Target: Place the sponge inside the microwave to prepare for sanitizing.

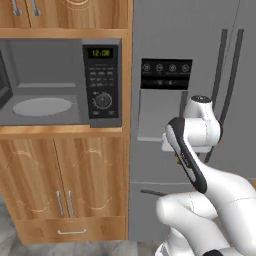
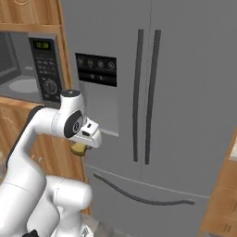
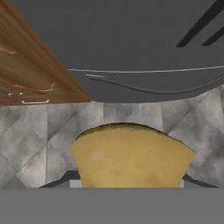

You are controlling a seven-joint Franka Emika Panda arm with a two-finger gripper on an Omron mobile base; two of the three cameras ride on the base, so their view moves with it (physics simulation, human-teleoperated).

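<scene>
Sponge [image 3: 131, 155] clamped between the fingers [image 3: 61, 180], broad face toward camera.

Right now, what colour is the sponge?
Yellow-ochre; the sponge shows best in the hand view.

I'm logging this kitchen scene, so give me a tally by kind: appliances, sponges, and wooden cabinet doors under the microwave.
Appliances: 2, the dark grey built-in microwave with its door open, and the grey double-door refrigerator.
Sponges: 1, the yellow sponge between the gripper fingers.
Wooden cabinet doors under the microwave: 2.
Total: 5.
</scene>
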